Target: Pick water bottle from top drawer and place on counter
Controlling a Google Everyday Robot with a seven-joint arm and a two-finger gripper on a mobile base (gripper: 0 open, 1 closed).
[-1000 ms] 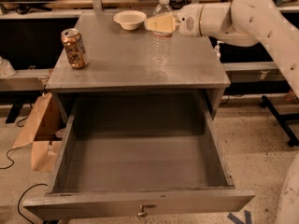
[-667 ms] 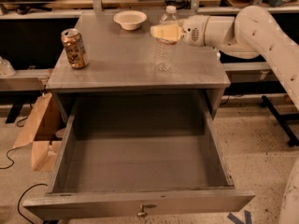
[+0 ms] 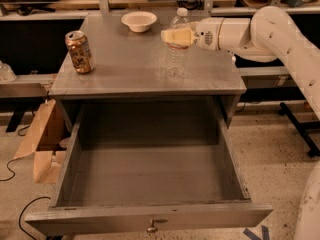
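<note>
Standing upright on the desk point(image 3: 125, 64), the water bottle point(image 3: 176, 60) occupies the right half of the surface, toward its front edge. Its base rests on the desk top and its white cap point(image 3: 182, 11) points up.

Pincer point(image 3: 176, 35): located at the bottle's upper body, below the shoulder. Its 2 cream fingers point(image 3: 172, 35) lie across the upper body of the bottle, closed on it in a narrow grip. The white arm point(image 3: 280, 34) enters from the right edge of the view and runs level toward the bottle.

Other items on the desk:
- 1 gold-brown can point(image 3: 80, 52), upright, near the left edge, well apart from the bottle.
- 1 white bowl point(image 3: 139, 20), at the far edge, left of the bottle and apart from it.

Top drawer point(image 3: 150, 215): pulled fully out toward the near side, below the desk. Its grey floor and side walls are in view. A small metal handle point(image 3: 154, 225) sits at the centre of the front panel.

A cardboard box point(image 3: 41, 144) stands on the floor to the left of the cabinet, beside the drawer's left wall.
</note>
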